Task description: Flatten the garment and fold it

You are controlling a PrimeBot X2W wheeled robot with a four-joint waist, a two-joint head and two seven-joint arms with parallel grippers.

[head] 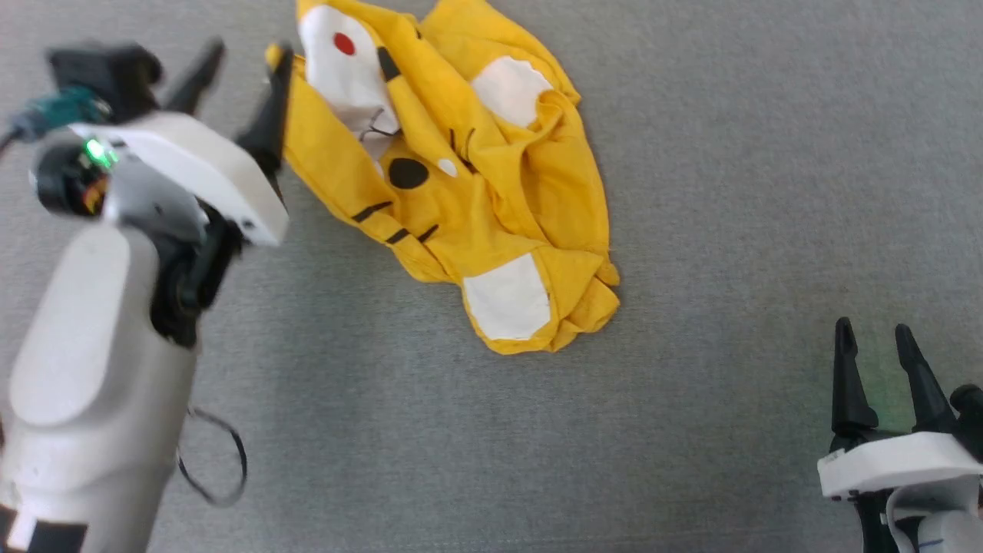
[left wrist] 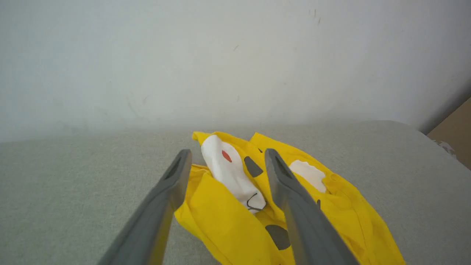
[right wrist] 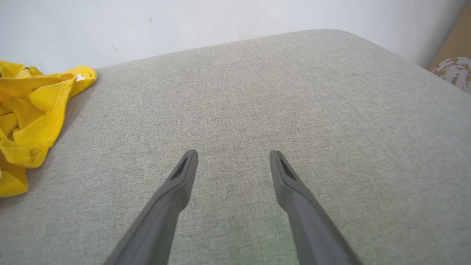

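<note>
The garment (head: 491, 200) is a bright yellow T-shirt with white patches, a red dot and black marks, lying crumpled at the top middle of the grey cloth surface (head: 691, 384). My left gripper (head: 246, 65) stands open at the garment's left edge, its right finger well above the table, nothing pinched. In the left wrist view my left gripper (left wrist: 226, 156) hovers over the garment (left wrist: 217, 217), fingers spread. My right gripper (head: 875, 338) is open at the lower right, far from the shirt. The right wrist view shows my right gripper (right wrist: 233, 156) above bare cloth, with the garment (right wrist: 33, 114) at the left.
A pale wall (left wrist: 220, 55) rises behind the padded surface. Brown cardboard (right wrist: 452, 55) stands past the surface's rounded far right corner. A thin black cable loop (head: 219, 461) hangs beside my left forearm. Bare grey cloth spreads between the shirt and my right gripper.
</note>
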